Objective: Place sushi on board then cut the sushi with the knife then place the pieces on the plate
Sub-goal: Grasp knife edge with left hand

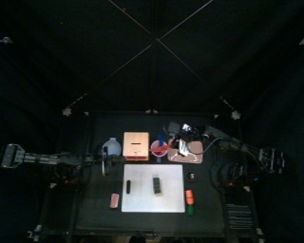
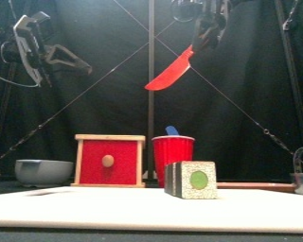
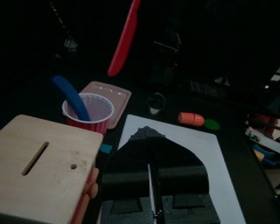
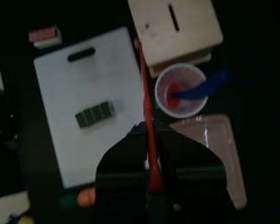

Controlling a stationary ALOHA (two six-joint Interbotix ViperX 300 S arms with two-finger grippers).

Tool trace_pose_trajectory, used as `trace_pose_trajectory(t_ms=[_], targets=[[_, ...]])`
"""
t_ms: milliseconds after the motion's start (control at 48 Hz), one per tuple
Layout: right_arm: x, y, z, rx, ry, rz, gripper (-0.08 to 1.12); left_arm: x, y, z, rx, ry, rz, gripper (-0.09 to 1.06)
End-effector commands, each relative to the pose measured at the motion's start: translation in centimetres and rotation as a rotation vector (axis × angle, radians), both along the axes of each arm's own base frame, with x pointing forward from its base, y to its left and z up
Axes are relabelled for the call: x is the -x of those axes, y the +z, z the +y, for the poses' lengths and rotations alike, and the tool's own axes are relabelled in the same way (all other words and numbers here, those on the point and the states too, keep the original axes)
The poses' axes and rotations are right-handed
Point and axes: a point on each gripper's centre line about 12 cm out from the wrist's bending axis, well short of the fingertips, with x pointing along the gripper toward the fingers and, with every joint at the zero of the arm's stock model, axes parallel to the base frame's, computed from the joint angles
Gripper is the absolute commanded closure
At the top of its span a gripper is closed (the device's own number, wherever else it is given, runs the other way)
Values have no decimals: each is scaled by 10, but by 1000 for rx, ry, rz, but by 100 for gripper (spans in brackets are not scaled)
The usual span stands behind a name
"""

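Black curtains back the small table. In the front view's upper middle, the right gripper (image 2: 199, 36) is clamped on the red knife (image 2: 170, 71), its blade slanting down-left. The sushi roll (image 2: 192, 179) stands well below it at lower centre, on the white cutting board (image 2: 116, 203).
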Motion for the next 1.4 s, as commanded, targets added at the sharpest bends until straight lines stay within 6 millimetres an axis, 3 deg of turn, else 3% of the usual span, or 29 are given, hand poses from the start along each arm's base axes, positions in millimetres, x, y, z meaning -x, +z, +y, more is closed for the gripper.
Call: trace_pose_trajectory(t_ms=[21,312,458,667,917,1271,1396], targets=[[18,-3,14,84,11,-127,72,-5,17,2,-17,11,-70,97],[46,-51,38,160,16,-418,71,-5,30,4,-59,16,-158,96],[50,-78,50,165,53,-440,71,-7,33,1,-75,1,-165,95],[48,-102,66,152,101,-453,71,-10,40,-3,-120,-31,-175,89],[44,-130,96,128,178,-565,71,-20,44,-18,-161,-111,-151,57],[35,-147,99,81,138,-585,71,-47,38,-29,-66,-147,13,-3],[32,-150,99,80,139,-571,71,-57,32,-33,-56,-166,96,-7]])
